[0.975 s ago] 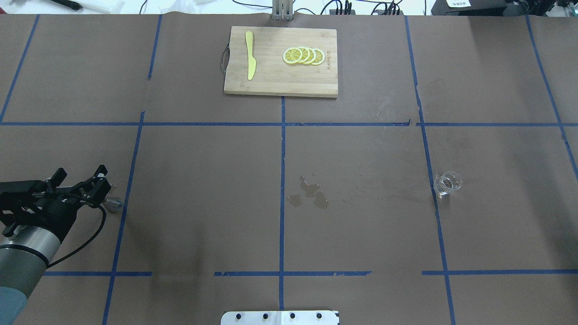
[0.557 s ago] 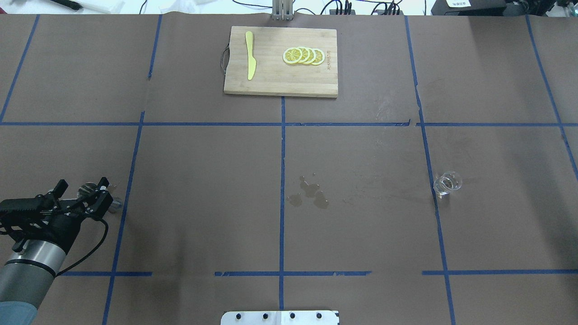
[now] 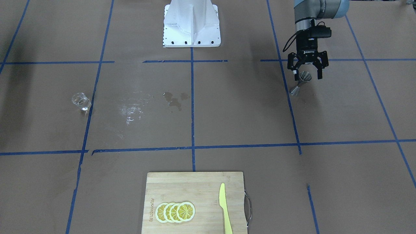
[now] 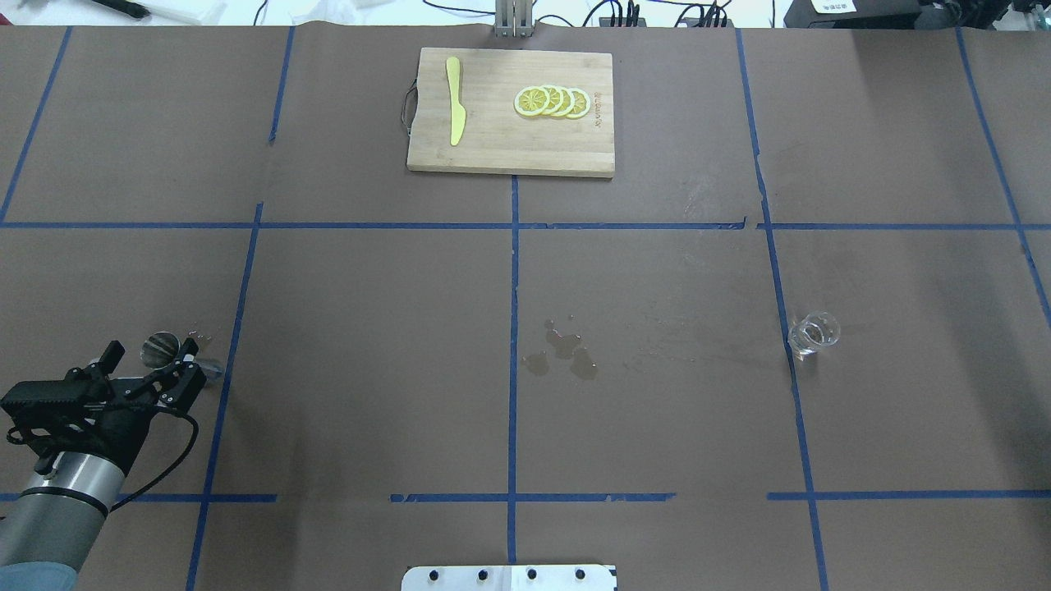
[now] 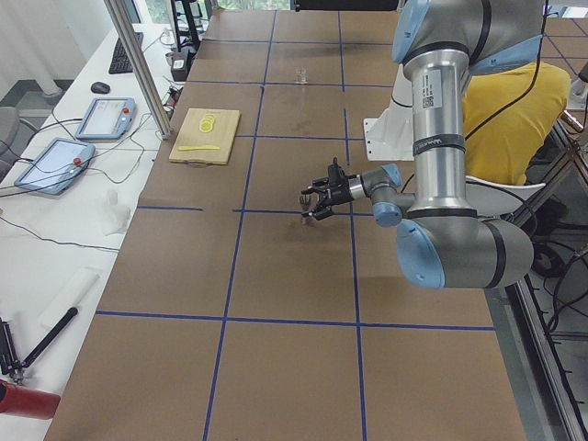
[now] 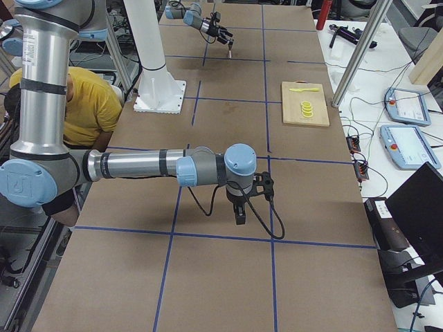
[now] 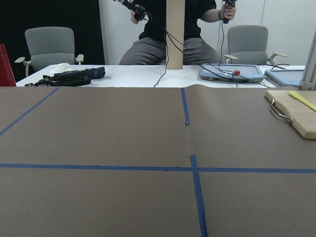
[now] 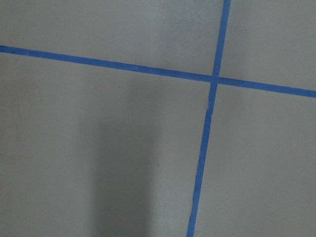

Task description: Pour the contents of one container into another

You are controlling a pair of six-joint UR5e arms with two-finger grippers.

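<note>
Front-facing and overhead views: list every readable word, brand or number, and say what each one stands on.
"ROBOTIQ": white letters on the black body of the left gripper.
Engraved mark along one short edge of the rectangular wooden cutting board: too blurred to read.
White label on the black box beyond the table's far edge: too small to read.
No other text is legible.

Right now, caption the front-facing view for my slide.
Left gripper, jaws open, at the metal jigger; glass beaker far across the table.
</note>
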